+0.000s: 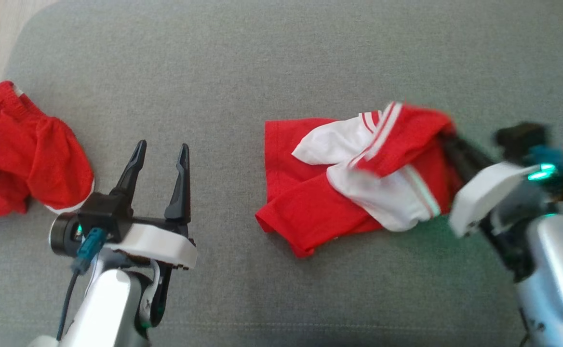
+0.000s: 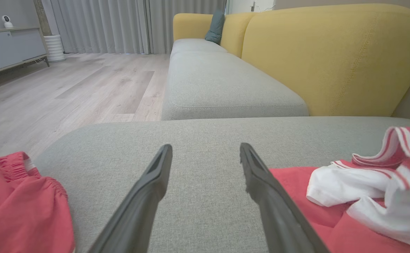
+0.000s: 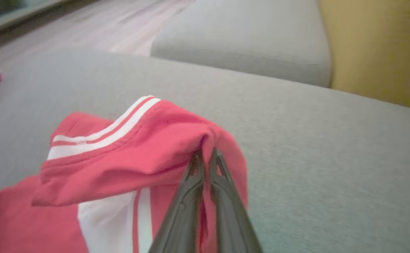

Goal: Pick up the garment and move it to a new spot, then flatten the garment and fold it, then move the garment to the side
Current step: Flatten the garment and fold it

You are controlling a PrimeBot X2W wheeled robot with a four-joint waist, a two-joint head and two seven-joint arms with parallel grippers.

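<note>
Grey cushion (image 1: 262,58) bears the red-and-white garment (image 1: 354,178) lying left to right, right gripper (image 3: 206,158) clenched on its right end, left gripper (image 1: 158,154) spread empty off its left end.

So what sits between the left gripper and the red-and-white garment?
Nothing. In the head view, a bare stretch of grey cushion separates the open left gripper from the red-and-white garment.
</note>
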